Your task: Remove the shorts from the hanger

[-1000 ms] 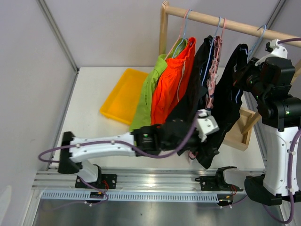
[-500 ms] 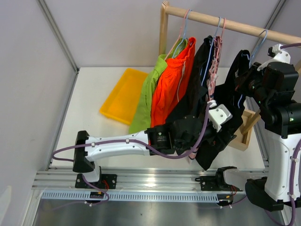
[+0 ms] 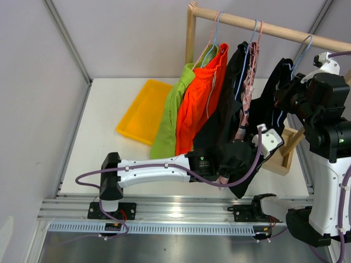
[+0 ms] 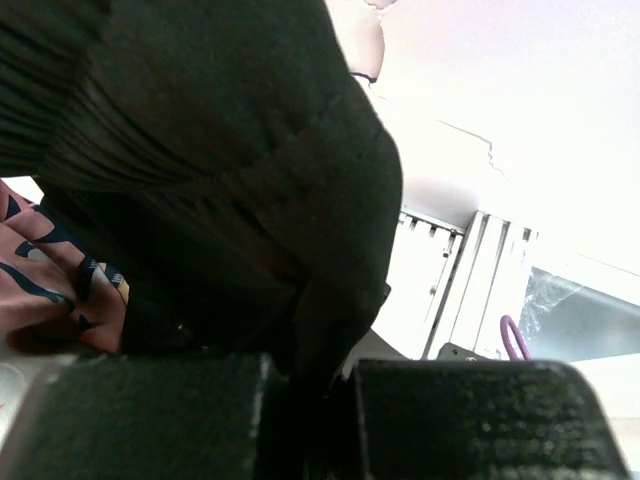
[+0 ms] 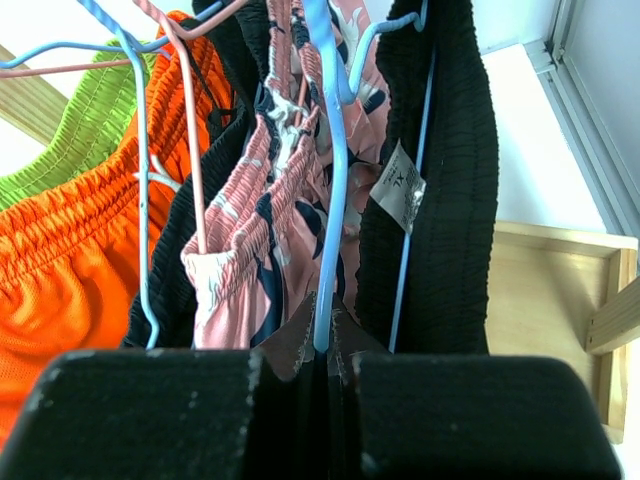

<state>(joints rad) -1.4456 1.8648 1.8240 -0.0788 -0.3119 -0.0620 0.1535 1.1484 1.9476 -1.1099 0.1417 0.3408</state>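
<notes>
Several shorts hang on hangers from the wooden rail [image 3: 247,23]: lime green [image 3: 170,115], orange [image 3: 200,104], black [image 3: 233,82], pink patterned [image 3: 249,82] and, furthest right, another black pair [image 3: 269,109]. My left gripper [image 4: 310,375] is shut on a fold of the right-hand black shorts [image 4: 230,180] low down; in the top view its fingers are buried in the dark cloth. Up by the waistband, my right gripper [image 5: 325,350] is shut on the blue hanger [image 5: 330,200] that carries this pair [image 5: 450,200], and it sits beside them in the top view [image 3: 286,93].
A yellow tray [image 3: 143,109] lies on the table left of the clothes. A wooden box [image 3: 279,156] stands under the right end of the rail. The rail's upright post [image 3: 190,38] rises behind the green shorts. The left arm stretches across the table's front.
The left arm reached further right and its gripper went from open to shut on the black shorts. The right gripper, with the hanger, barely moved.
</notes>
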